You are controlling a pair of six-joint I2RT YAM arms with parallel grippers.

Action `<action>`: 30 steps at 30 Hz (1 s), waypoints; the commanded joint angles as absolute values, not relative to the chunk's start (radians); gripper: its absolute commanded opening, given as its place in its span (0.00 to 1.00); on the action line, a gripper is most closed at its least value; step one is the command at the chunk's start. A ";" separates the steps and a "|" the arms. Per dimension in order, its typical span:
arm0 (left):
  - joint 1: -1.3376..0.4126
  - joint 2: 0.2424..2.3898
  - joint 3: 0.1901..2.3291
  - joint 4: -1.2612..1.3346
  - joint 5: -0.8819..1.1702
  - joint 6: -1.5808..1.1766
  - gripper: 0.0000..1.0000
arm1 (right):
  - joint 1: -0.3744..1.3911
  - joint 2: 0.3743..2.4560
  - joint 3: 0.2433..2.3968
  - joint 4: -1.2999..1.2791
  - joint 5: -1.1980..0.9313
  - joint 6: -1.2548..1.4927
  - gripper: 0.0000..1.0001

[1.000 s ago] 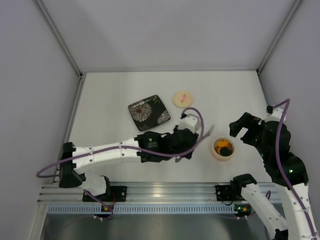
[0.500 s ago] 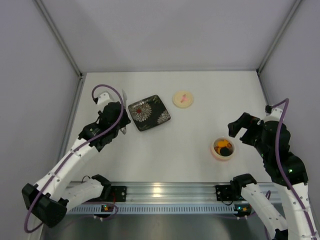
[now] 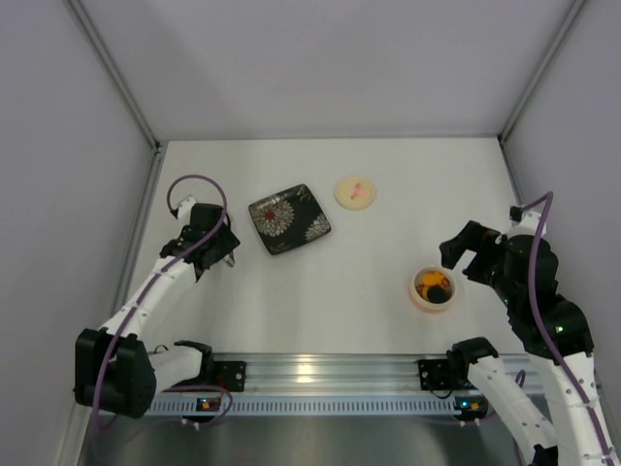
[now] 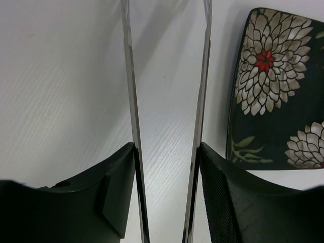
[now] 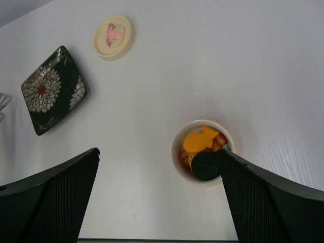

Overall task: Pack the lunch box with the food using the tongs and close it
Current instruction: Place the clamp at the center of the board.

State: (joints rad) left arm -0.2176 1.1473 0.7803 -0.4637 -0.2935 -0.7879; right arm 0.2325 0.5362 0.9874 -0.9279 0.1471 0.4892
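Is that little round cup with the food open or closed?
Open. The pale pink round cup shows orange food inside, and its cream round lid lies well apart.

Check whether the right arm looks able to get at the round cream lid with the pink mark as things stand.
Probably yes. The right gripper hangs open and empty near the round pale-pink lunch box, and only bare table lies between it and the lid. Whether the arm stretches that far is unconfirmed.

The tongs run off the top edge of the left wrist view, tips unseen. The floral plate is cropped at the right edge.
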 commanded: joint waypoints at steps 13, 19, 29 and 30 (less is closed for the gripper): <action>-0.097 1.293 0.609 -0.201 -0.158 -0.839 0.60 | 0.218 0.511 0.956 -0.916 0.135 0.472 1.00; -0.097 1.331 0.592 -0.166 -0.143 -0.841 0.64 | 0.218 0.511 0.954 -0.916 0.137 0.469 0.99; -0.097 1.260 0.630 -0.228 -0.149 -0.825 0.71 | 0.218 0.517 0.957 -0.908 0.132 0.472 0.99; -0.097 1.240 0.641 -0.236 -0.150 -0.824 0.72 | 0.218 0.518 0.957 -0.907 0.130 0.472 0.99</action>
State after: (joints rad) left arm -0.1005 1.2999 0.6018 -0.2386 -0.1455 -0.8284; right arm 0.2325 0.5224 0.9554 -0.9272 0.1360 0.4889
